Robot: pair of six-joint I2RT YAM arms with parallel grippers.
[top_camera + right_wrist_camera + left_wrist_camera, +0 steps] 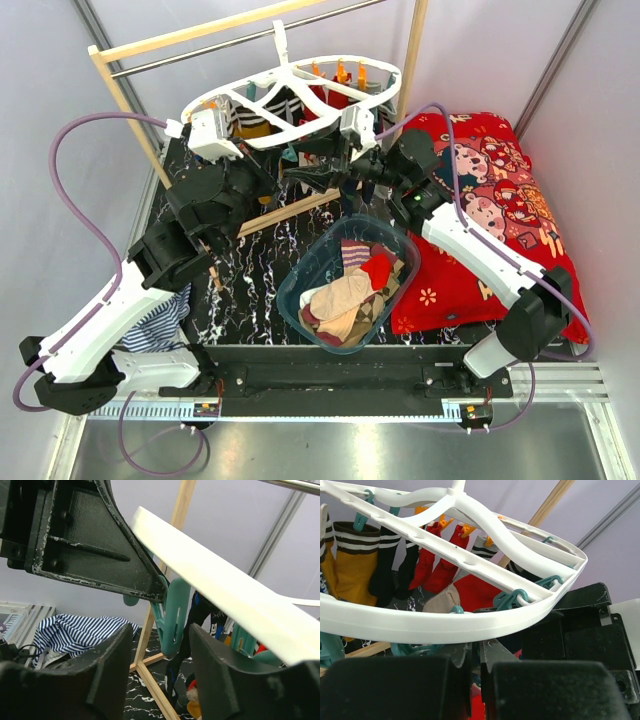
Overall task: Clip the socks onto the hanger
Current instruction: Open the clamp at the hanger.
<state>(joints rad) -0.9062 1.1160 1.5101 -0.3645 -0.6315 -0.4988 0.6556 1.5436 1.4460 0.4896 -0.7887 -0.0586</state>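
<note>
The white oval hanger (290, 85) hangs from the rod, with mustard (350, 570), black (385, 575) and red socks (435, 560) clipped under it. My left gripper (481, 647) is shut, jaws almost touching, tips just under the hanger's near rim (470, 622); nothing shows between them. In the top view it (300, 162) lies under the hanger. My right gripper (161, 635) is open, with a dangling teal clip (172, 615) hanging between its fingers without touching them; it (335, 160) is beside the left one. Several loose socks (350, 290) lie in the tub.
The clear bluish tub (296, 300) stands mid-table. The wooden rack (120, 90) and its foot bars (150, 675) are behind and below the grippers. A red cartoon cushion (490, 190) lies right, and a blue-white striped cloth (160, 325) lies left.
</note>
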